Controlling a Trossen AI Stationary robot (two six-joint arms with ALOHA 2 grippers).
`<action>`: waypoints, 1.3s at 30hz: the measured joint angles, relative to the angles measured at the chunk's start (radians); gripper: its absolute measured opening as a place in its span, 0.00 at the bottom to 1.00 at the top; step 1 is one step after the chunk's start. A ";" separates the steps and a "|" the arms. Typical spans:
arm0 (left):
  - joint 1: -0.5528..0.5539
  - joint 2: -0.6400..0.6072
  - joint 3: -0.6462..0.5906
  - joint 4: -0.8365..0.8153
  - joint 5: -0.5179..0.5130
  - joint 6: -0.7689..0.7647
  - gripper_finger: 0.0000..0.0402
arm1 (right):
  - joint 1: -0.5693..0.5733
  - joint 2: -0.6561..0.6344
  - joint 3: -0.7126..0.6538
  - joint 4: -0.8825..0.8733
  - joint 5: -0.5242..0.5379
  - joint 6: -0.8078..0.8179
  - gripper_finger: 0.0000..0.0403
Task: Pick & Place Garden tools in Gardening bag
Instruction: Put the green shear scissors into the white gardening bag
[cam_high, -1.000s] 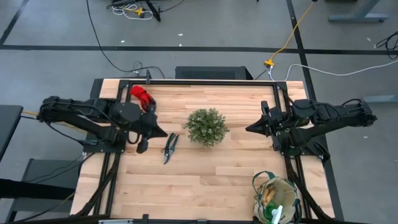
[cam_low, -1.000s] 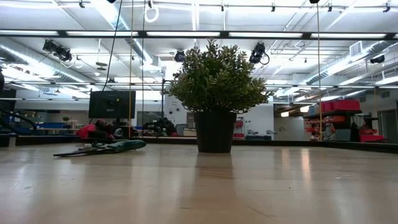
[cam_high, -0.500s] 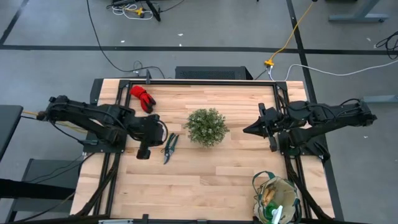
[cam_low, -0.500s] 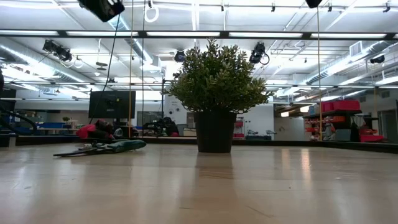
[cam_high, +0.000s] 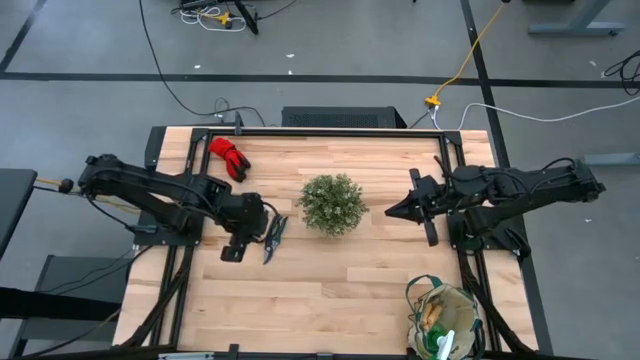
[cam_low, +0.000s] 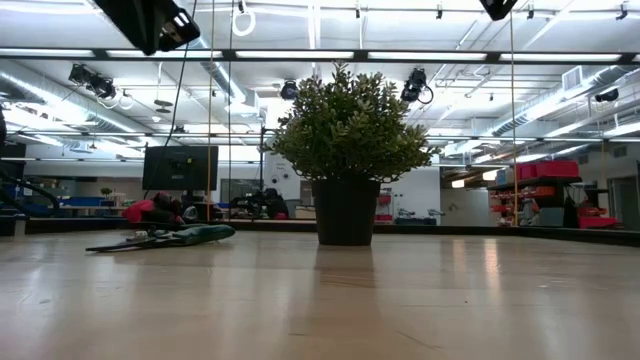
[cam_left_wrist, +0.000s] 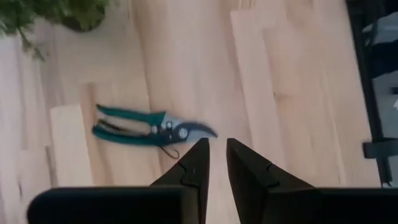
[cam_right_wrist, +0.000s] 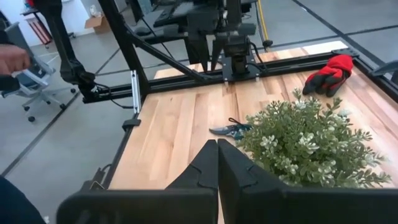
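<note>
We are hovering our left pincer (cam_high: 236, 236), fingers slightly parted and empty, just beside the shears (cam_high: 272, 236), which are lying lengthwise toward the bench's near edge, left of the plant (cam_high: 332, 203). Our right pincer (cam_high: 395, 211), closed, is waiting farther off.

Wooden table (cam_high: 330, 280) carries plant (cam_high: 332, 204), shears (cam_high: 272, 236), gloves (cam_high: 229, 156), bag (cam_high: 444, 318).

— What's left out on my worktop (cam_high: 330, 280)?
— The pruning shears (cam_high: 273, 236), green-handled, lying flat and shut near my left side. The red gloves (cam_high: 229, 157) sit bunched at the far edge.
— And the gardening bag (cam_high: 444, 318)?
— Upright at the near right corner, beige with green trim, tools already inside.
</note>
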 joint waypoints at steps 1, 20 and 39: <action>-0.001 0.000 -0.001 -0.011 -0.004 -0.005 0.16 | 0.000 0.000 0.000 0.004 0.001 0.000 0.00; -0.100 0.001 -0.103 -0.024 -0.238 0.021 0.45 | 0.000 0.001 0.000 0.019 0.042 -0.002 0.00; -0.189 0.001 -0.459 0.267 -0.435 0.130 0.42 | 0.000 0.001 0.000 0.020 0.129 0.000 0.00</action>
